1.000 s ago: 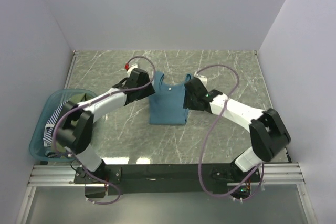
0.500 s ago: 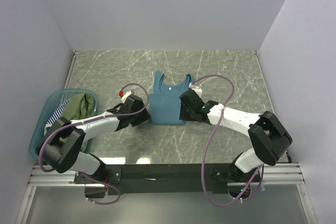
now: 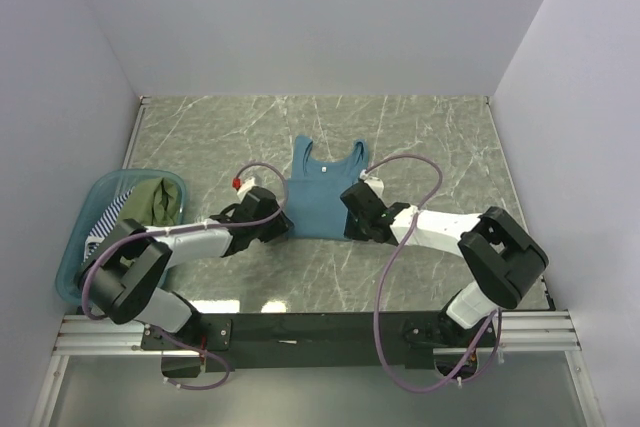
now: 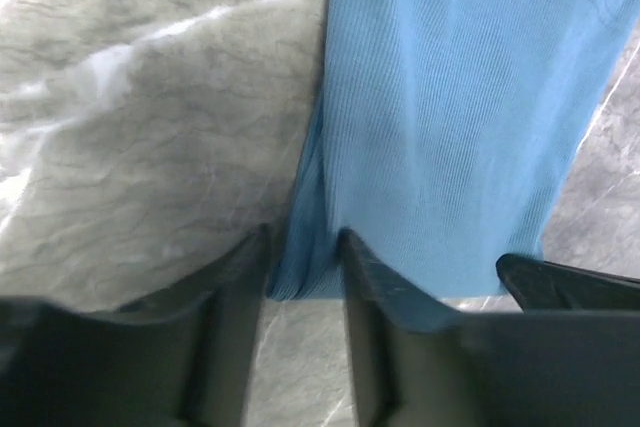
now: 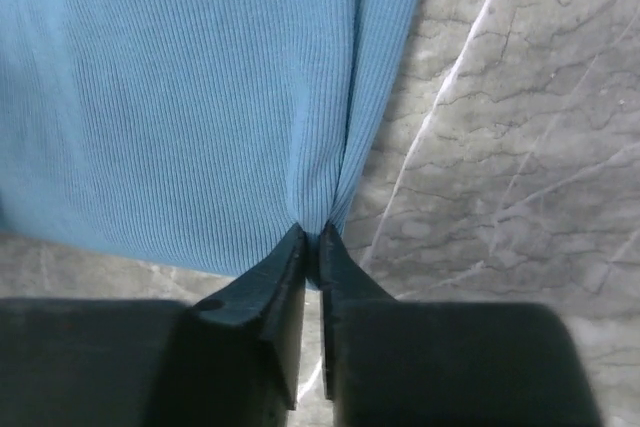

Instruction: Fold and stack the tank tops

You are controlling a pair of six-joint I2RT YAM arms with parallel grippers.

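The grey marble table [image 3: 430, 137] is lying under both my arms, with pale walls standing round it. At the nine o'clock edge of the table, seen from above, the translucent teal tub [image 3: 70, 257] is sitting and holding two of the tops. The olive-green tank top [image 3: 155, 202] is bunching up toward the tub's one o'clock side. The navy-and-white striped tank top [image 3: 105, 222] is spilling over just beside it toward seven o'clock.

The teal-blue tank top [image 3: 322, 192] is lying flat near the middle of the table. Its straps are pointing to twelve o'clock and its hem to six.

I am reaching in low from both sides of that hem. My right gripper [image 5: 311, 232] is pinching the hem at the top's five o'clock corner. Its jaws are pressing together on the ribbed cloth, and the cloth is puckering into a crease above them.

My left gripper [image 4: 305, 247] is sitting at the seven o'clock corner. Its jaws are standing apart with the folded edge of the cloth between them, not yet squeezing it flat.
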